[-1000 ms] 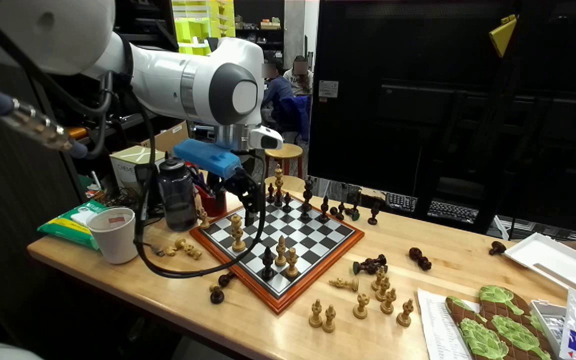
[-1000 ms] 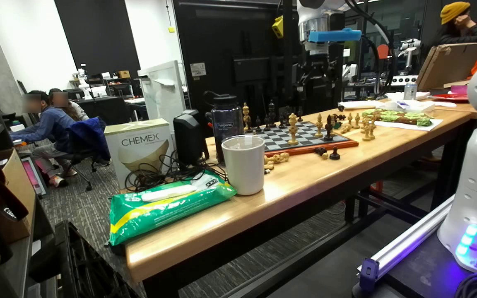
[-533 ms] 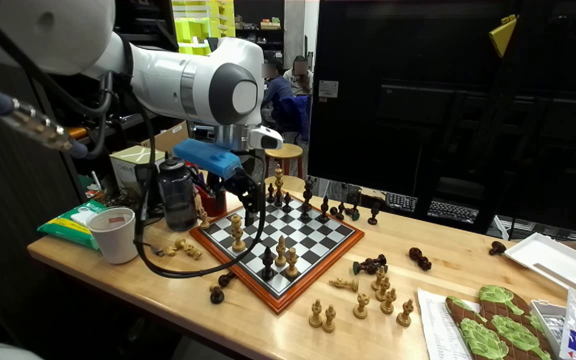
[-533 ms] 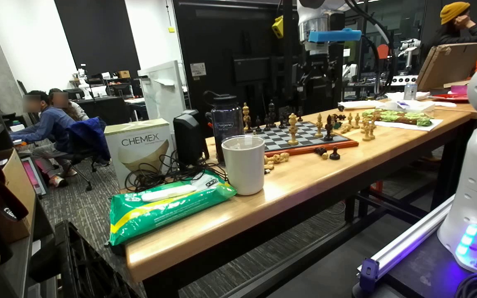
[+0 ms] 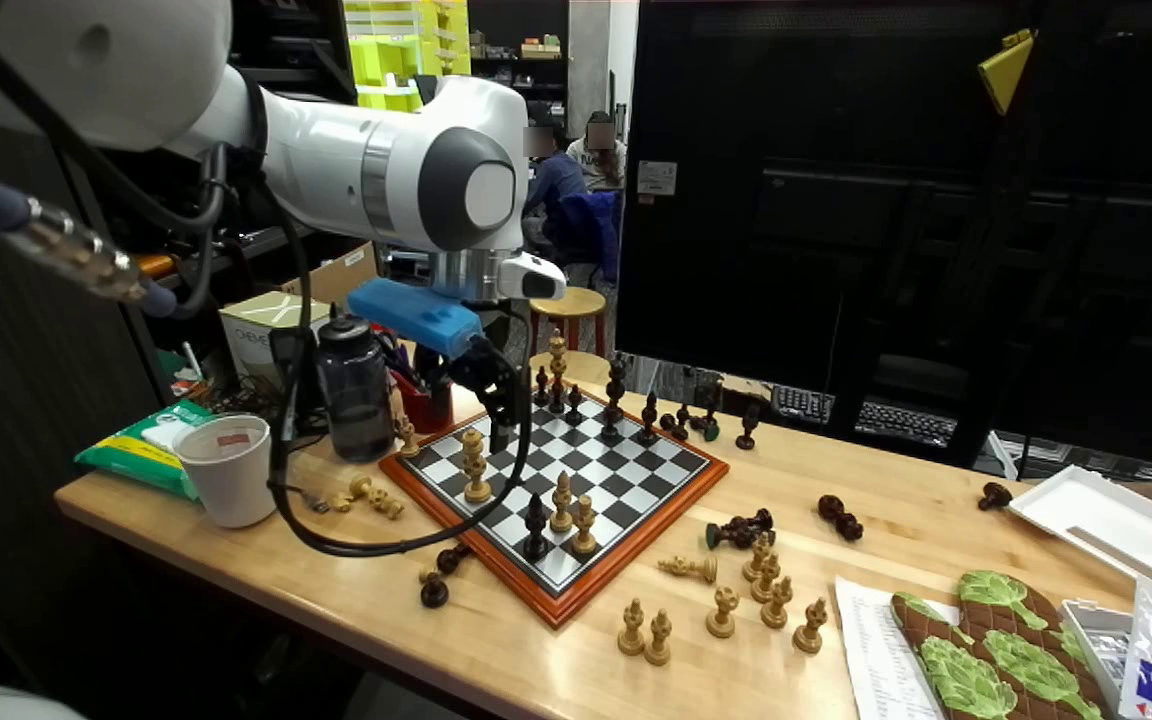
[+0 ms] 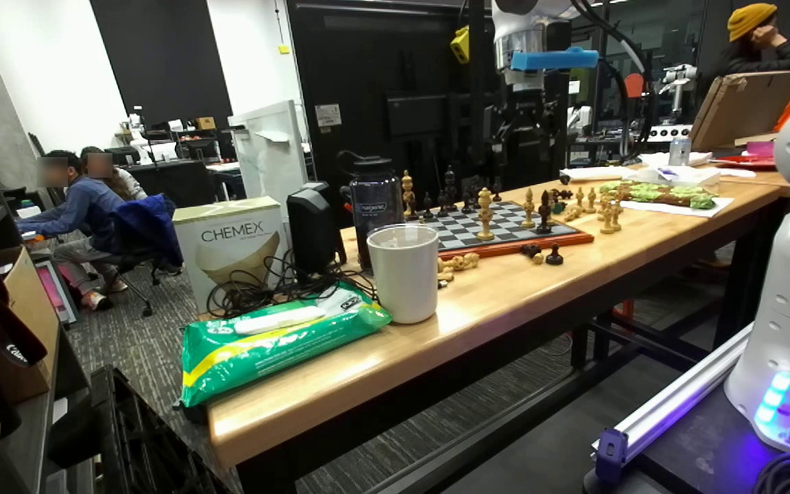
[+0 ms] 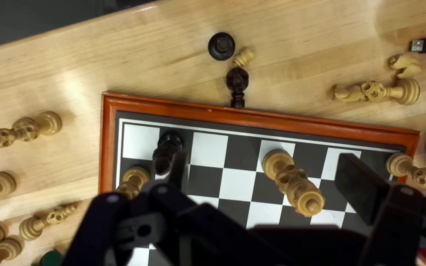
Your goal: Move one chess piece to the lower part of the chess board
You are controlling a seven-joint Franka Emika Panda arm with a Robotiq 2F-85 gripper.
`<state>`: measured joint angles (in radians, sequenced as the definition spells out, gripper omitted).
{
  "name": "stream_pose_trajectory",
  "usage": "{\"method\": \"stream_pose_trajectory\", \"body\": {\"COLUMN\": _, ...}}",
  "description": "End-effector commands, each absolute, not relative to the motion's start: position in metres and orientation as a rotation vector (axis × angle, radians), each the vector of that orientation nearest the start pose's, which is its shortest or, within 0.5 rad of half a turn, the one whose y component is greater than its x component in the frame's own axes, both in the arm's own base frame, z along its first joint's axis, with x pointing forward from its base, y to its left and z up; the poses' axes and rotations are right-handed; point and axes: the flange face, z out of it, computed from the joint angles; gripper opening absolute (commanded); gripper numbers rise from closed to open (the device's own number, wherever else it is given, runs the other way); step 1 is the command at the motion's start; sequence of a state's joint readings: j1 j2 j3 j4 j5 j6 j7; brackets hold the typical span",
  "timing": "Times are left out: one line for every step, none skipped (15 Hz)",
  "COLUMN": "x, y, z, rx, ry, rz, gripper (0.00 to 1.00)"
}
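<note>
In an exterior view, taking the board (image 5: 636, 536) as the dial, you have the cup (image 5: 226, 480) at 9 o'clock and the bottle (image 5: 354, 400) at 10. A tall pale piece (image 5: 475, 465) stands on the board toward 9. Your gripper (image 7: 270, 177) hangs above the board, spread wide and unloaded. The mitt (image 5: 991, 635) lies at 4.

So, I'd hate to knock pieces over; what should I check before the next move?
1. Jaws open, holding nothing: ok.
2. Tall pale piece framed by the jaws in the wrist view: ok.
3. That piece upright on the chess board: ok.
4. Jaws lowered around it: not ok, they hang above.
5. Nearby black piece clear of the jaws: cannot tell.
6. Cable clear of pieces: cannot tell.
</note>
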<state>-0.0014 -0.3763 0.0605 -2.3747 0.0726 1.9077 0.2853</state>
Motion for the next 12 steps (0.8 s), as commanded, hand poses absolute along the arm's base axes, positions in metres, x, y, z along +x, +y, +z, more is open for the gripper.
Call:
{"method": "stream_pose_trajectory", "body": {"x": 0.421, "y": 0.029, "z": 0.457, "rx": -3.088, "ry": 0.438, "rz": 0.100, "gripper": 1.00}}
{"method": "stream_pose_trajectory", "body": {"x": 0.421, "y": 0.028, "z": 0.456, "rx": -3.093, "ry": 0.450, "rz": 0.072, "gripper": 1.00}}
{"method": "stream_pose_trajectory", "body": {"x": 0.421, "y": 0.027, "z": 0.456, "rx": -3.093, "ry": 0.459, "rz": 0.048, "gripper": 1.00}}
{"method": "stream_pose_trajectory", "body": {"x": 0.421, "y": 0.026, "z": 0.455, "rx": -3.096, "ry": 0.470, "rz": 0.017, "gripper": 1.00}}
{"method": "stream_pose_trajectory", "body": {"x": 0.421, "y": 0.024, "z": 0.454, "rx": -3.097, "ry": 0.487, "rz": -0.008, "gripper": 1.00}}
{"method": "stream_pose_trajectory", "body": {"x": 0.421, "y": 0.022, "z": 0.453, "rx": -3.100, "ry": 0.500, "rz": -0.028, "gripper": 1.00}}
{"method": "stream_pose_trajectory", "body": {"x": 0.422, "y": 0.021, "z": 0.451, "rx": -3.106, "ry": 0.510, "rz": -0.036, "gripper": 1.00}}
{"method": "stream_pose_trajectory", "body": {"x": 0.423, "y": 0.020, "z": 0.450, "rx": -3.118, "ry": 0.509, "rz": -0.046, "gripper": 1.00}}
{"method": "stream_pose_trajectory", "body": {"x": 0.426, "y": 0.019, "z": 0.449, "rx": -3.135, "ry": 0.511, "rz": -0.052, "gripper": 1.00}}
{"method": "stream_pose_trajectory", "body": {"x": 0.428, "y": 0.019, "z": 0.449, "rx": -3.149, "ry": 0.510, "rz": -0.052, "gripper": 1.00}}
{"method": "stream_pose_trajectory", "body": {"x": 0.433, "y": 0.020, "z": 0.449, "rx": -3.164, "ry": 0.498, "rz": -0.050, "gripper": 1.00}}
{"method": "stream_pose_trajectory", "body": {"x": 0.435, "y": 0.021, "z": 0.449, "rx": -3.176, "ry": 0.483, "rz": -0.058, "gripper": 1.00}}
